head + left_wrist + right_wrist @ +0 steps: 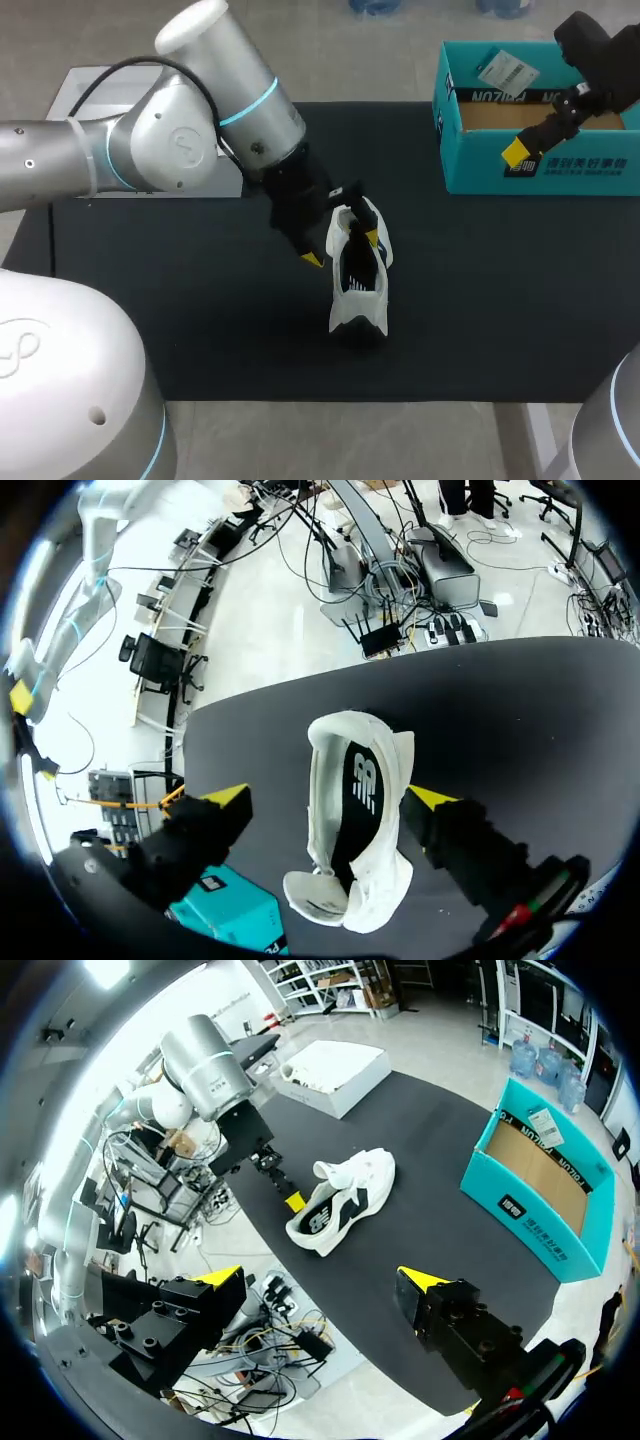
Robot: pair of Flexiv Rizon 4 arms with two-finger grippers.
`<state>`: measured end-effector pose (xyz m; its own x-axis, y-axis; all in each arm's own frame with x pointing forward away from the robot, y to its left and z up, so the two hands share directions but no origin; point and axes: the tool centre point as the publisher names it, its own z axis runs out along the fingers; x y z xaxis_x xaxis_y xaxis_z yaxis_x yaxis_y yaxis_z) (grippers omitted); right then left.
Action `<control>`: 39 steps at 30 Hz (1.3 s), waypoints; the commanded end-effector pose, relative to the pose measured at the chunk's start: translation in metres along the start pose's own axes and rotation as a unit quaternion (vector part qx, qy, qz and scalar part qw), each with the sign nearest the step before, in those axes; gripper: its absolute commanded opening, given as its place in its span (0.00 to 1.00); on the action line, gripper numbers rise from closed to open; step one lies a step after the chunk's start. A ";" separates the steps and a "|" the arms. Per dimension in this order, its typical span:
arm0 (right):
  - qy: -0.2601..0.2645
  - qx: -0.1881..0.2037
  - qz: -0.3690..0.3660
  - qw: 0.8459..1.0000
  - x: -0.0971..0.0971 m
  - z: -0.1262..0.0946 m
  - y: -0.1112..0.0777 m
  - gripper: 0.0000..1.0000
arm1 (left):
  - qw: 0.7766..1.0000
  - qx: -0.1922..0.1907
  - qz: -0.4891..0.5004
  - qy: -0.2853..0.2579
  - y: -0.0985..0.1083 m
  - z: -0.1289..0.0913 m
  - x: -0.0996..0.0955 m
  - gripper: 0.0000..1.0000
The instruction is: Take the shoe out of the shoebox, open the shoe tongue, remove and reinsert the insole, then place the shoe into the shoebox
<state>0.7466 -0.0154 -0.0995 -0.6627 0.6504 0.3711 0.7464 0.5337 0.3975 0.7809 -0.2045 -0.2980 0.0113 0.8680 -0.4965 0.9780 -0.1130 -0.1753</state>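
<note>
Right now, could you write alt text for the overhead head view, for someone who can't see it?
A white-and-black sneaker lies on a black table mat, with the left gripper open and its yellow-tipped fingers straddling the shoe. At the far right, the right gripper hangs open by an open teal cardboard shoebox with no shoe inside.

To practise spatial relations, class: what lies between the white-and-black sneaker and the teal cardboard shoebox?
Only bare black mat separates the white-and-black sneaker from the teal cardboard shoebox, clearest in the head view.
</note>
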 end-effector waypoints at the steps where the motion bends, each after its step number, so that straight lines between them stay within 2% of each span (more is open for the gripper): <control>1: -0.008 -0.010 0.003 1.000 0.004 -0.012 -0.019 1.00 | 0.999 0.000 0.000 0.033 0.001 0.000 -0.003 1.00; 4: -0.004 0.005 0.013 1.000 0.004 -0.013 -0.020 1.00 | 0.999 0.000 0.000 0.033 0.001 0.000 -0.003 1.00; 13: -0.001 0.003 0.009 1.000 0.004 -0.013 -0.020 1.00 | 0.999 0.000 0.000 0.033 0.001 0.000 -0.003 1.00; 15: -0.001 0.003 0.009 1.000 0.004 -0.013 -0.020 1.00 | 0.998 -0.030 0.011 0.052 0.002 0.003 -0.004 1.00; 21: -0.001 0.003 0.009 1.000 0.004 -0.013 -0.020 1.00 | 0.994 -0.060 0.032 0.090 -0.006 0.017 -0.001 1.00; 22: -0.001 0.003 0.009 1.000 0.004 -0.013 -0.020 1.00 | 0.994 -0.060 0.031 0.089 -0.006 0.019 -0.001 0.83; 23: -0.001 0.003 0.009 1.000 0.004 -0.013 -0.020 1.00 | 0.994 -0.059 0.024 0.084 -0.007 0.020 0.000 0.40; 24: -0.001 0.003 0.009 1.000 0.004 -0.013 -0.020 1.00 | 0.994 -0.062 0.023 0.084 -0.006 0.022 0.000 0.07; 25: -0.001 0.003 0.009 1.000 0.004 -0.013 -0.020 1.00 | 0.994 -0.062 0.023 0.086 -0.005 0.023 0.001 0.00; 33: -0.001 0.003 0.009 1.000 0.004 -0.013 -0.020 1.00 | 0.994 -0.053 0.017 0.093 0.005 0.033 0.003 0.00; 39: -0.001 0.003 0.009 1.000 0.004 -0.013 -0.020 1.00 | 0.990 -0.062 0.026 0.121 0.013 0.054 0.008 0.00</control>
<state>0.7263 -0.0318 -0.0957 -0.6498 0.6604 0.3763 0.7576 0.5225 0.3912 0.7803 -0.2115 -0.3385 0.0982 0.9487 -0.3005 0.9926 -0.1150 -0.0387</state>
